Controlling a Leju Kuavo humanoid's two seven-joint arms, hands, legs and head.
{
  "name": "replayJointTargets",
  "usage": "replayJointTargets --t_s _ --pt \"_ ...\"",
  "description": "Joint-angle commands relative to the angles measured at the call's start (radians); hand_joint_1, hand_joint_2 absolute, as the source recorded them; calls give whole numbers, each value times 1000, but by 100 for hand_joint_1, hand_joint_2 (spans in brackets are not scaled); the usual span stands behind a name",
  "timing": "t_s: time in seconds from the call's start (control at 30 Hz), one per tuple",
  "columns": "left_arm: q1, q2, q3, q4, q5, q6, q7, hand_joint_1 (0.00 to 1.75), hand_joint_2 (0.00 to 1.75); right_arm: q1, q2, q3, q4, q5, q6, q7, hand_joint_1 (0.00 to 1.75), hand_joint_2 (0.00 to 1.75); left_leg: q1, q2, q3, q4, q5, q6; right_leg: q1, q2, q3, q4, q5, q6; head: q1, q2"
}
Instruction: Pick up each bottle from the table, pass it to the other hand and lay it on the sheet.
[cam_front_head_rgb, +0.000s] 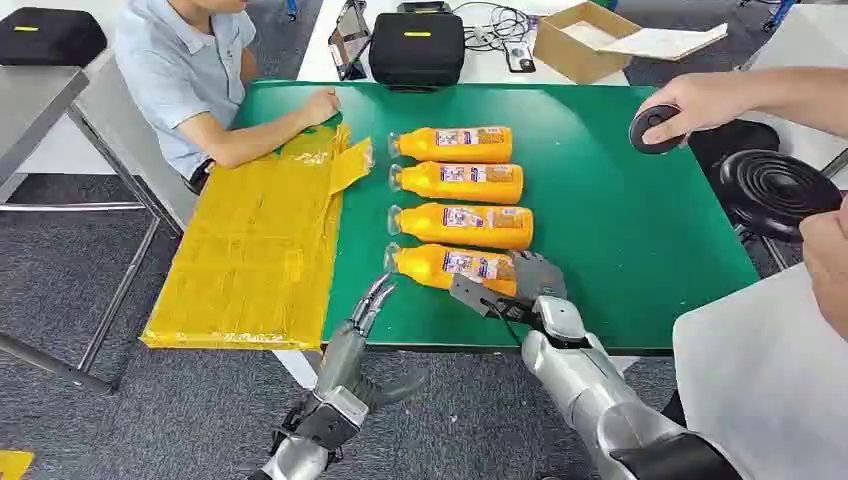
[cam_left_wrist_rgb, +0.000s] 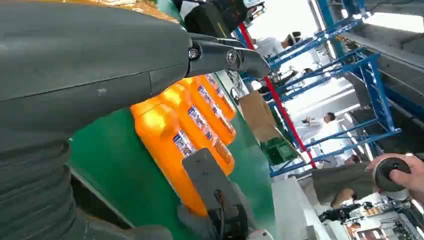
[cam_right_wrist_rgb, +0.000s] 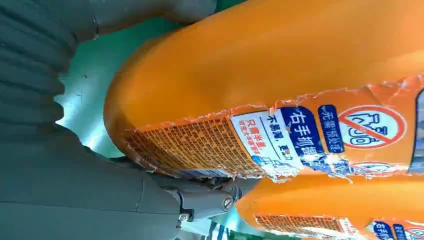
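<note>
four bottles (cam_front_head_rgb: 462, 205) lie mid-mat; right hand (cam_front_head_rgb: 510, 285) grips nearest, near table edge.

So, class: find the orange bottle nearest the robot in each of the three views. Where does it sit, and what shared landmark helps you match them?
Head view: nearest bottle, last of the row, at the right hand.
Left wrist view: front bottle, low and central, behind the right hand's fingers.
Right wrist view: the large bottle across the upper picture.
Shared landmark: the green table mat.
</note>
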Motion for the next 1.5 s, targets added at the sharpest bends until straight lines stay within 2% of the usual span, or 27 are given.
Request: replayJointTargets --t_s 0.03,0.23,0.33,0.43,0.53,0.6,0.7,0.87,1.0,1.1,1.17,1.2,1.3,1.5 --pt "-41 9 -8 69 12 1 -2 0 175 22 -5 -56 95 -27 -12 -19 175 175 1 -2 3 -1 0 -1 1 -2 4 -2 0 -1 0 0" --pt "-41 9 -8 69 12 1 -2 0 175 22 -5 -56 95 -27 -12 -19 175 175 2 -3 3 -1 0 -1 2 -3 5 -2 0 -2 0 0" --pt "-36 11 -7 59 15 6 -5 0 175 32 0 -67 84 -37 -58 -60 175 175 1 -2 3 -1 0 -1 1 -2 4 -2 0 -2 0 0" --pt "-26 13 -1 49 19 15 -9 0 175 51 18 -129 71 -108 -110 -157 175 175 2 -2 4 -2 0 -1 2 -2 5 -3 0 -2 0 0" --pt "-2 -26 59 19 88 51 -6 0 175 73 39 -203 36 -204 -151 -273 175 175 2 0 3 -1 0 -2 2 0 4 -3 0 -3 0 0" --pt "26 -70 137 -32 229 47 43 0 175 107 55 -253 -22 -283 -201 -384 175 175 2 2 3 -1 -1 -2 2 1 4 -2 0 -3 0 0" --pt "58 -93 224 -95 406 46 140 0 175 181 82 -296 -166 -397 -230 -488 175 175 2 2 2 0 -1 -2 2 1 2 -1 0 -3 0 0" --pt "84 -70 278 -115 638 -8 243 0 175 331 94 -255 -460 -560 -263 -520 175 175 3 2 1 0 -2 -2 3 2 1 -1 -1 -3 0 0" --pt "97 -33 227 -115 715 -104 273 0 175 404 87 -205 -591 -658 -290 -535 175 175 2 0 -2 0 -1 -1 2 0 -1 0 -1 -2 0 0" --pt "96 6 159 -116 720 -238 260 0 175 403 74 -137 -588 -679 -235 -530 175 175 1 1 -3 0 -1 -1 1 1 -3 0 -1 -1 0 0" --pt "96 5 154 -110 731 -274 262 0 175 393 73 -105 -568 -684 -209 -526 175 175 1 1 -3 -1 -1 -1 1 1 -3 0 0 -2 0 0" --pt "93 10 146 -108 772 -343 286 0 175 383 69 -70 -551 -681 -187 -533 175 175 1 1 -3 0 -1 -2 1 1 -2 0 -1 -2 0 0" --pt "88 12 144 -99 772 -406 279 0 175 369 67 61 -517 -633 -76 -537 175 175 1 2 -3 0 -1 -1 1 2 -3 0 0 -2 0 0" --pt "78 2 154 -94 755 -454 273 0 175 374 92 190 -503 -585 -41 -537 175 175 1 2 -2 -1 -1 -2 2 1 -2 0 -1 -2 0 0"
